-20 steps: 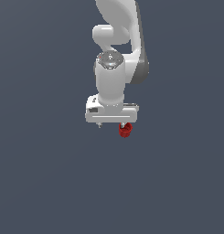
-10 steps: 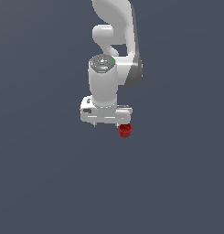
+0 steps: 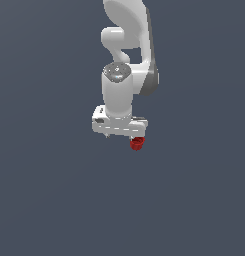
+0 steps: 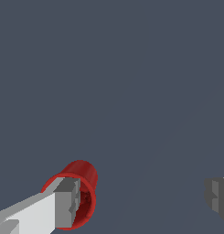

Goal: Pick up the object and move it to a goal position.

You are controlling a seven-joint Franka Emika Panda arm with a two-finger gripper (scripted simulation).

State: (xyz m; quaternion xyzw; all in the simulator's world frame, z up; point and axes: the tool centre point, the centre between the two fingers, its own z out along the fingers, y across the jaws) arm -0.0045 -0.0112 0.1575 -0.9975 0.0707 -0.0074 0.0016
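The object [image 3: 137, 144] is a small glossy red cup with a rim. It lies just under the end of the white hand that is on the exterior view's right. My gripper [image 3: 122, 137] points down over the grey floor and is open, with its fingers spread wide. In the wrist view one fingertip [image 4: 67, 201] overlaps the mouth of the red cup [image 4: 83, 176], at or inside its rim. The other fingertip [image 4: 217, 195] stands far off with bare floor between them. Whether the first fingertip touches the cup I cannot tell.
Plain dark grey floor [image 3: 54, 200] lies all around. The white arm [image 3: 129, 40] rises above the hand toward the back.
The hand has shifted sideways a little and sunk slightly, and the wrist has turned. The red cup is at the same spot.
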